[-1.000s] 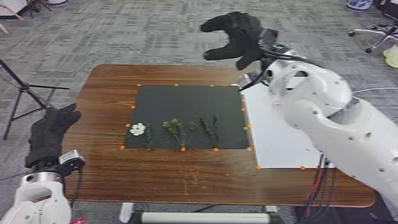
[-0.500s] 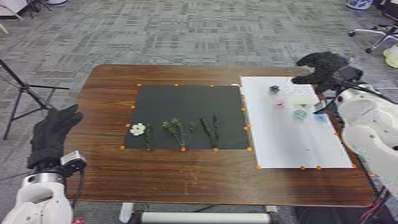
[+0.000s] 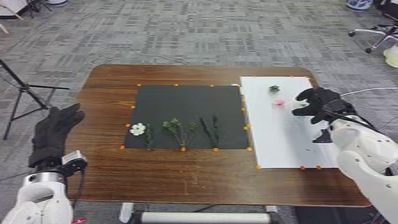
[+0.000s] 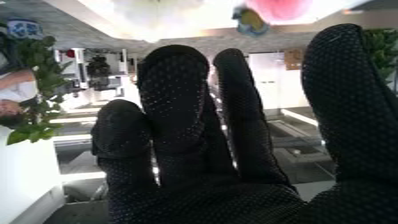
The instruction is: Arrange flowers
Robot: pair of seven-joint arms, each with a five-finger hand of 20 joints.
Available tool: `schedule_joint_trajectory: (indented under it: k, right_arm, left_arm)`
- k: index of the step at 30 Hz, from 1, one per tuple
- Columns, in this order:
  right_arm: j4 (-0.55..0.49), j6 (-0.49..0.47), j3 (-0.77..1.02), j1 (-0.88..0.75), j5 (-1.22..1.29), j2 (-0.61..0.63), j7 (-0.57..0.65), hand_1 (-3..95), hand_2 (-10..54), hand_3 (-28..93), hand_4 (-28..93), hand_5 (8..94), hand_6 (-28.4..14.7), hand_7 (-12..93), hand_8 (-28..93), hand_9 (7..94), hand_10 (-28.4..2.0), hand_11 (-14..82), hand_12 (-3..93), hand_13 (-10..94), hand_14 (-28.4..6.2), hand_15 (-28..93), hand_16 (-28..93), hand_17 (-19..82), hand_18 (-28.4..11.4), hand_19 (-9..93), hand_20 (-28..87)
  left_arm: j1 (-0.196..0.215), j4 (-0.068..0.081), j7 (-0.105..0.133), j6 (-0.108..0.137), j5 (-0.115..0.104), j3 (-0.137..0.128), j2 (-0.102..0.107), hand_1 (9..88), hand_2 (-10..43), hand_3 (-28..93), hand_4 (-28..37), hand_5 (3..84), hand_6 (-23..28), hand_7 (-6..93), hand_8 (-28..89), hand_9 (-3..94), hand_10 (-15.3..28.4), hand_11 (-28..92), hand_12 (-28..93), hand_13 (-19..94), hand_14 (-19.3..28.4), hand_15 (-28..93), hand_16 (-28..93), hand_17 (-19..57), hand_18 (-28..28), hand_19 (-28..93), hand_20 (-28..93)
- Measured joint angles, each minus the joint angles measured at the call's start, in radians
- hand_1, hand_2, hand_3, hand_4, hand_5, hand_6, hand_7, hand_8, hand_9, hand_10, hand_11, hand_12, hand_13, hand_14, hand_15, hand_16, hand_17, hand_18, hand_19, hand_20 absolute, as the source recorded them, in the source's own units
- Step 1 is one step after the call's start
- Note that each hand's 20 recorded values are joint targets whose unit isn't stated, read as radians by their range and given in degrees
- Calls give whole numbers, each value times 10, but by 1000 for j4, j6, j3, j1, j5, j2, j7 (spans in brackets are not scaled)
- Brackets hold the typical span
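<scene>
Holds the right hand (image 3: 332, 106) over the right part of the white sheet (image 3: 280, 145), on the right side of the brown tabletop (image 3: 187, 180). In the right wrist view, shows the right hand (image 4: 213, 192) partly open, with bent fingers (image 4: 173, 90) and a thumb set a little apart from them. At the left edge of the tabletop, holds the left hand (image 3: 57, 131) open, with fingers extended away from the robot. On the black sheet (image 3: 187, 102), lays out the flower pieces near the side closest to the robot: from left to right, a white flower (image 3: 138, 129), a thin green stem (image 3: 149, 138) just beside it, a branching green sprig (image 3: 180, 131) and some dark slender stems (image 3: 210, 131). On the white sheet, has a small dark green piece (image 3: 274, 89) near the far edge, with a pink flower (image 3: 279, 102) nearer the robot, between that piece and the right hand. Marks both sheets with orange dots (image 3: 183, 149) around the edges.
</scene>
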Motion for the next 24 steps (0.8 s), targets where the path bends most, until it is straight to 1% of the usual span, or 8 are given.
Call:
schedule_joint_trajectory:
  k: [4, 15, 16, 18, 20, 24]
  right_arm:
    - [8, -4, 0, -9, -16, -7, 0, 361, -95, 655, -155, 551, -3, 156, -70, 603, -135, 111, 182, 765, -83, 600, 297, 461, -191, 882, 514]
    - [36, 21, -19, -27, -66, -24, 16, 487, -95, 664, -185, 600, 17, 198, -90, 666, -128, 149, 185, 795, -61, 601, 298, 492, -172, 892, 506]
    - [39, 28, -23, -28, -68, -24, 19, 500, -95, 662, -190, 605, 20, 207, -84, 677, -126, 157, 184, 800, -56, 600, 298, 497, -170, 894, 506]
    - [45, 47, -32, -28, -74, -25, 23, 531, -95, 643, -203, 613, 21, 214, -14, 700, -119, 164, 188, 810, -50, 596, 301, 505, -167, 897, 505]
    - [53, 71, -42, -28, -81, -25, 24, 564, -95, 607, -201, 636, 22, 218, 32, 729, -112, 135, 228, 822, -47, 596, 304, 516, -163, 903, 504]
    - [72, 132, -65, -26, -93, -26, 22, 608, -95, 558, -184, 688, 25, 223, 49, 797, -101, 67, 300, 843, -36, 589, 313, 535, -157, 914, 503]
  left_arm:
    - [0, 0, 0, -3, 0, 0, -1, 195, 144, 620, -283, 529, 42, 127, -69, 512, 158, 219, 129, 389, 173, 200, -2, 71, 110, 93, 167]
    - [1, -6, 1, -15, 0, 0, -6, 196, 144, 618, -283, 529, 43, 126, -68, 512, 158, 221, 131, 391, 174, 202, -2, 71, 110, 92, 166]
    - [1, -7, 1, -15, 0, 0, -6, 195, 145, 619, -283, 529, 43, 126, -68, 512, 158, 221, 131, 391, 174, 201, -3, 71, 111, 92, 166]
    - [1, -7, 0, -16, 0, 0, -7, 195, 145, 619, -283, 529, 43, 125, -68, 512, 158, 221, 131, 392, 173, 201, -3, 71, 111, 93, 166]
    - [1, -8, 0, -16, 0, 0, -7, 195, 145, 618, -283, 528, 43, 126, -68, 512, 158, 222, 131, 392, 174, 201, -2, 71, 111, 93, 166]
    - [0, -8, -1, -16, 0, 0, -7, 195, 146, 618, -283, 527, 43, 125, -68, 513, 158, 223, 131, 391, 174, 202, -2, 71, 111, 94, 166]
